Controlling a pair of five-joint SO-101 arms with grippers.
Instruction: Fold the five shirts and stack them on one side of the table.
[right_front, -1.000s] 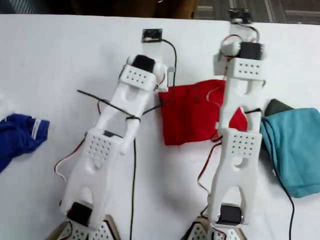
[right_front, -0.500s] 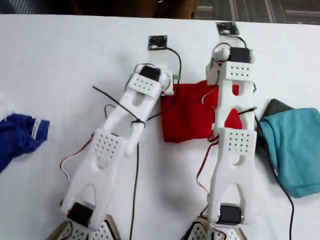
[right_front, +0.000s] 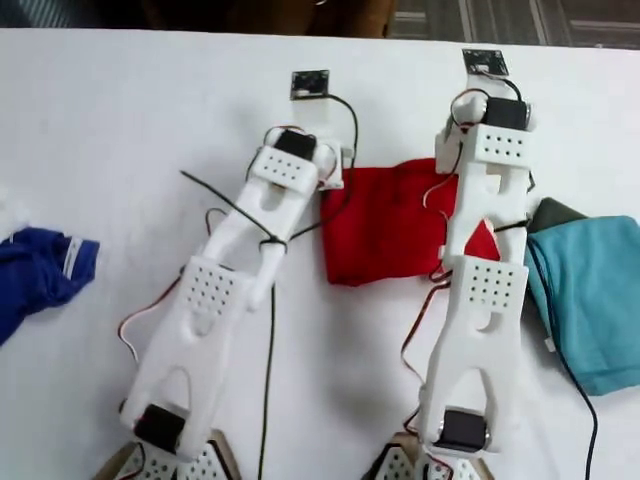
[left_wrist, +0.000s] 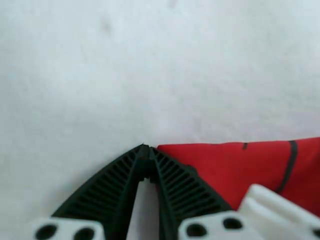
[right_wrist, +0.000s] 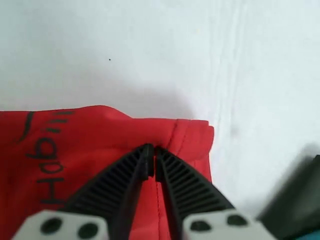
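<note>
Spotter: Movement first. Left arm (right_front: 225, 290) has drawn its wrist back and inward over the past second, onto the far left corner of the red shirt (right_front: 385, 225). Right arm (right_front: 485, 290) swung inward, then out again, and now sits over the far right corner.

Logger: Shirt itself?

Spotter: Outline barely different. It lies as a folded rectangle between the two arms, mid-table (right_front: 120, 120).

Logger: Pincers?

Spotter: Left gripper (left_wrist: 146, 150) has its fingers closed tip to tip right at the shirt's corner, with cloth beside one finger. Cannot tell whether any cloth is pinched. Right gripper (right_wrist: 151, 150) is closed too, tips over the cloth just inside the hem. Pinch unclear there as well.

Logger: Reading?

Spotter: Likely both are settling on the far corners for the next fold or a drag. That step is not yet begun.

Logger: Surroundings?

Spotter: Blue shirt (right_front: 40, 270) lies crumpled at the left edge, well apart. Black cable (right_front: 268, 340) trails along the left arm. Wires (right_front: 440, 215) from the right arm hang over the red cloth and could snag. Teal shirt (right_front: 590, 300) lies folded on a dark shirt (right_front: 555, 212), just beside the right arm. Little room on that side, so the pile could get nudged.
</note>
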